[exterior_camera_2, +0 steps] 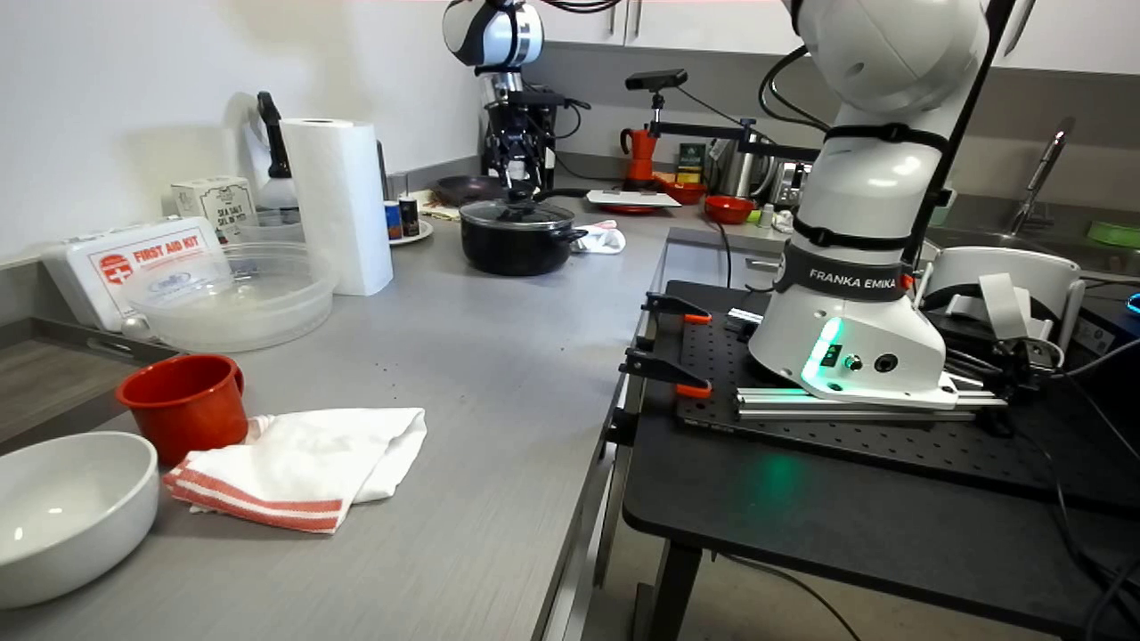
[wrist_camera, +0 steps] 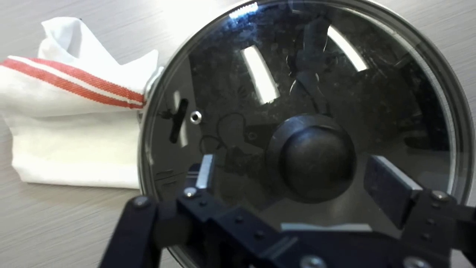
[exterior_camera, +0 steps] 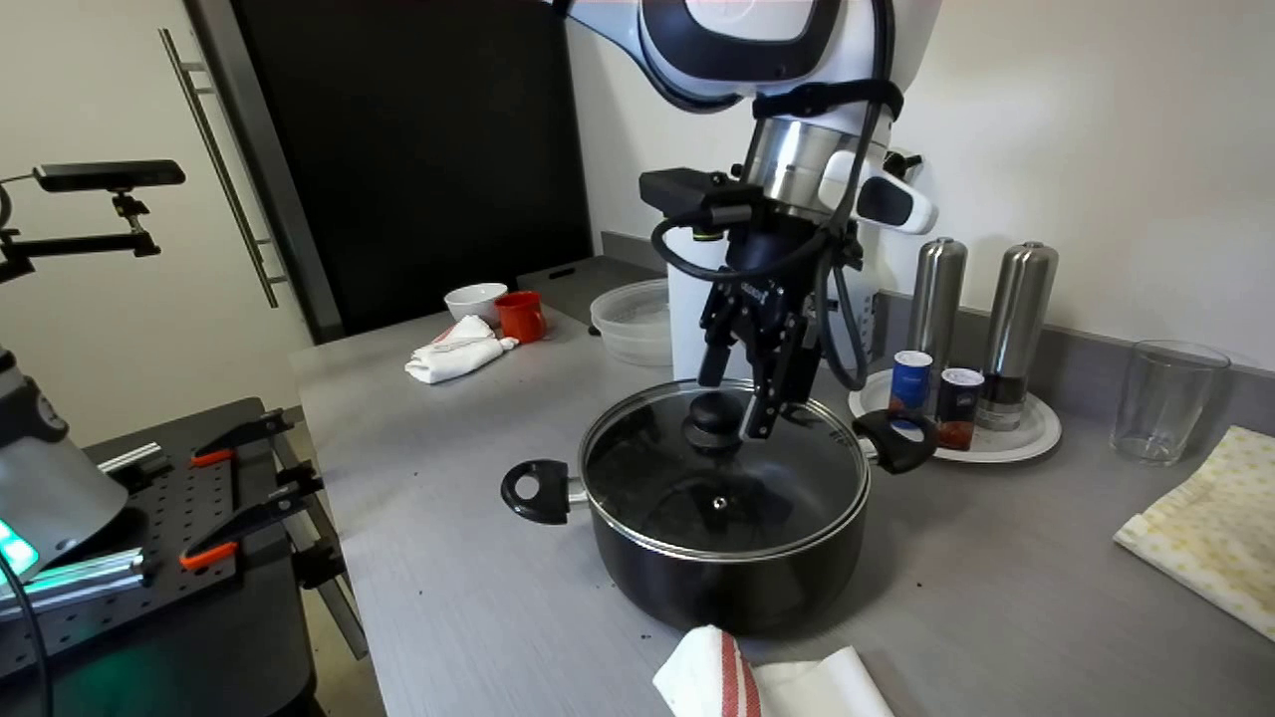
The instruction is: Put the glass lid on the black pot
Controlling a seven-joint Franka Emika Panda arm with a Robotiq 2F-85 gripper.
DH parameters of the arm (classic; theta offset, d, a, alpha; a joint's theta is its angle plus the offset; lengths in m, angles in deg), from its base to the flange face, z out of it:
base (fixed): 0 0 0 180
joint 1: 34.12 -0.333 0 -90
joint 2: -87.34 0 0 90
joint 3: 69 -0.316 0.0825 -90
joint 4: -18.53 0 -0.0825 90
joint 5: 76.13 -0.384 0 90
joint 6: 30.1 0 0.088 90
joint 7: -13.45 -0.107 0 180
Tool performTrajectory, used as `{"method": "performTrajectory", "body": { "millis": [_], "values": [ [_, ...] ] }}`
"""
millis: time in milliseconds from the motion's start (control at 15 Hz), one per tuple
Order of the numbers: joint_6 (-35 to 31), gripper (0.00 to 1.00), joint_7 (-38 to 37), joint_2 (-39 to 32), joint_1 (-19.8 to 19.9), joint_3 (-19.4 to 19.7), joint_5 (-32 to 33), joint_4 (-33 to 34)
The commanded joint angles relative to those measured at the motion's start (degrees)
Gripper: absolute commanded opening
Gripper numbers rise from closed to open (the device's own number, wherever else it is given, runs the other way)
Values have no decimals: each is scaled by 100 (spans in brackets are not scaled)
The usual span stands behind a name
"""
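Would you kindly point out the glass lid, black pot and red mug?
Glass lid (wrist_camera: 315, 162): in the wrist view, on its knob.
Black pot (exterior_camera: 730, 595): in an exterior view, on its side wall.
Red mug (exterior_camera_2: 190, 418): in an exterior view, on its outer wall.

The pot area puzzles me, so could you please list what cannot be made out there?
Inside of the pot: hidden by the dark, reflecting lid in the wrist view.
Any touch between gripper and lid: dark against dark in an exterior view.
Towel by the pot: cut off by the bottom edge in an exterior view.
Print on the blue container: too small to read in both exterior views.
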Motion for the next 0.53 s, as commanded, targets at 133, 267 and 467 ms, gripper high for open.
{"method": "performTrajectory", "body": {
  "millis": [133,267,467],
  "values": [
    [-332,100,70,558,-302,-1,182,-703],
    [-518,100,112,765,-430,-21,230,-1021],
    [-759,100,176,1055,-558,-120,332,-1480]
  ]
}}
